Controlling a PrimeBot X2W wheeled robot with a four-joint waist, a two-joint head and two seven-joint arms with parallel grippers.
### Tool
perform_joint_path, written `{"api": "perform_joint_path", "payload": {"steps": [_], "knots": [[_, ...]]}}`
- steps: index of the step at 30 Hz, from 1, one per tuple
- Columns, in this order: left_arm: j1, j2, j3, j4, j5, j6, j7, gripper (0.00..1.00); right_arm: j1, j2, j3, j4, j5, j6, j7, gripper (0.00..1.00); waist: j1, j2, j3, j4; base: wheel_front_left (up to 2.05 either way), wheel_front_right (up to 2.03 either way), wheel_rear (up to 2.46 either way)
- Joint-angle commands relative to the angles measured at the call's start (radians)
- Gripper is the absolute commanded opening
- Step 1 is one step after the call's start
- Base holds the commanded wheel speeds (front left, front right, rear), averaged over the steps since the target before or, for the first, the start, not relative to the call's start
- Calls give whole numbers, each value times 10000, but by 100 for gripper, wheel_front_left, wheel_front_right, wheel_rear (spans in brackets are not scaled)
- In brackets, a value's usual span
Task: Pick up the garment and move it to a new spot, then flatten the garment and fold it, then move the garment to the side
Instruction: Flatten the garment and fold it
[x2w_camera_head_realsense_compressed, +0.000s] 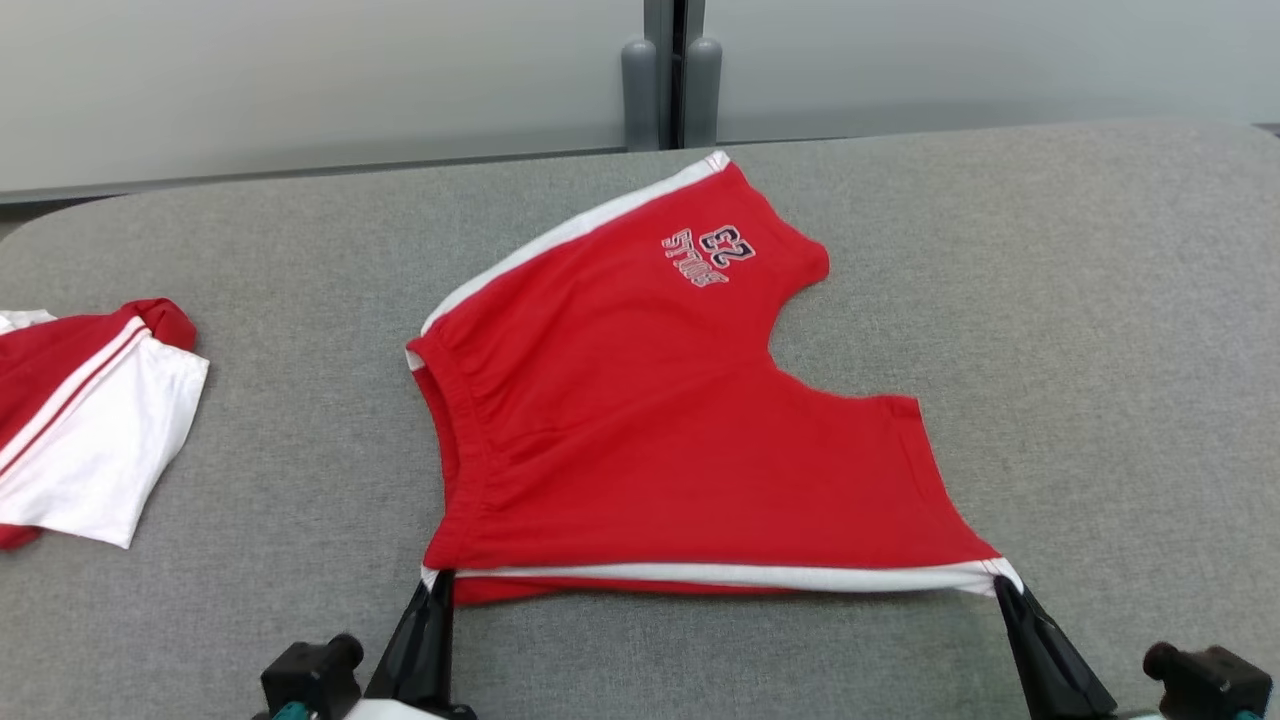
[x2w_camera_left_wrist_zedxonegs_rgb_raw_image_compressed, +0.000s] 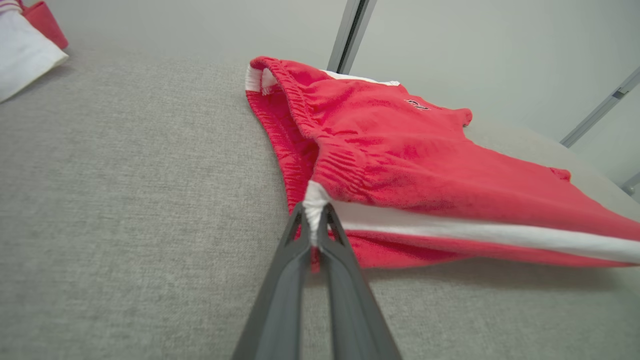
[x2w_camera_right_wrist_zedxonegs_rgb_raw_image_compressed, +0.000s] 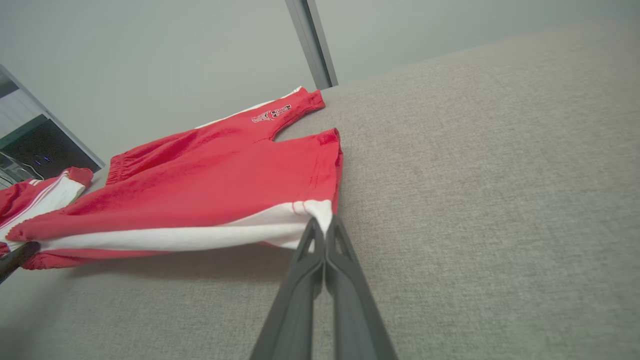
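Nearest the robot, the left gripper (x2w_camera_head_realsense_compressed: 440, 582) has its dark fingers pinched tight on the waistband corner of the red shorts (x2w_camera_head_realsense_compressed: 650, 430); the right gripper (x2w_camera_head_realsense_compressed: 1001, 586) has its fingers pressed together on the hem corner of the nearer leg; between the two, the white stripe (x2w_camera_head_realsense_compressed: 720, 576) down the side of the shorts is pulled into a straight line and held just off the grey table (x2w_camera_head_realsense_compressed: 1100, 350), with a shadow under it; beyond that raised edge the shorts slope down and lie spread at the middle of the table, the gathered waistband (x2w_camera_head_realsense_compressed: 465, 440) toward the left, the two legs toward the right; the farther leg bears small lettering (x2w_camera_head_realsense_compressed: 710, 255); well apart on the left lies a folded red-and-white garment (x2w_camera_head_realsense_compressed: 90, 430); behind the table stands a pale wall (x2w_camera_head_realsense_compressed: 300, 80) with a grey post (x2w_camera_head_realsense_compressed: 640, 90).
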Motion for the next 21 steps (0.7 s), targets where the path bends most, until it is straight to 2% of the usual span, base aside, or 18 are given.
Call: {"api": "perform_joint_path", "payload": {"steps": [1,6,11,16,21], "knots": [[411,122,207,-315,-166,168,12,0,490,114,-409,-427,-227,-4,237,0,0,-1,-340,35,0,0,0],[1063,217,191,-1055,-276,334,362,0,1273,511,-1124,-1473,-690,-11,998,0,0,-1,-589,112,0,0,0],[1157,263,33,-1408,-317,362,788,0,1351,694,-1349,-1919,-888,-11,1496,0,0,-1,-635,188,0,0,0],[648,308,-108,-1765,-346,369,1363,0,577,495,-1382,-2083,-956,-11,1778,0,0,-1,-321,369,0,0,0],[-311,234,-241,-1903,-545,297,1889,0,-1081,53,-1394,-1704,-758,-11,1652,0,0,-1,398,714,0,0,0]]}}
